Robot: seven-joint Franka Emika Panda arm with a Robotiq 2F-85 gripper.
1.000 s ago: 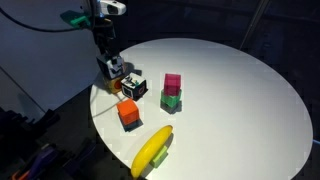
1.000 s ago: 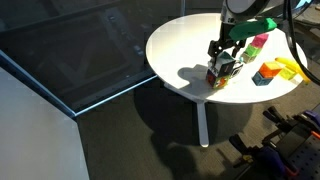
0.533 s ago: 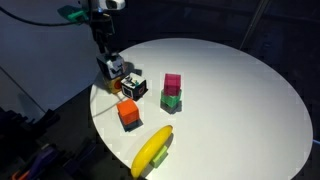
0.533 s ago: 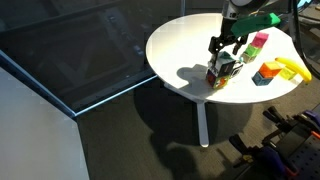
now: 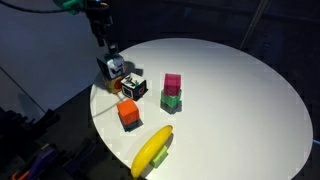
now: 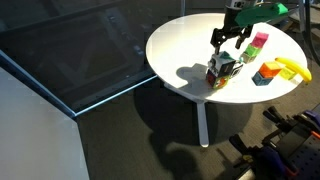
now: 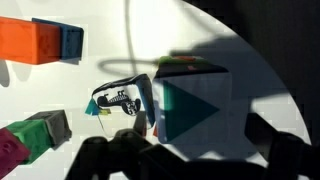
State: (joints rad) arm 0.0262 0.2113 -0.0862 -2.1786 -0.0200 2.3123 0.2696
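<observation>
Upper left, the hand (image 5: 109,52) hangs empty, fingers apart, above the black-and-white patterned cube (image 5: 114,69) on the round white counter (image 5: 230,100); nothing gripped yet.

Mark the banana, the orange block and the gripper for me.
banana (image 5: 152,152), in an exterior view, middle of its peel.
orange block (image 5: 128,113), in an exterior view, centre of the block.
gripper (image 6: 229,44), in an exterior view, midway between its open fingertips.

The room is dim, almost black, while the white table (image 5: 230,100) glows under strong overhead light. Short, hard shadows sit beside the blocks (image 5: 172,90). In the wrist view the tabletop glares and nearby shapes look soft.
</observation>
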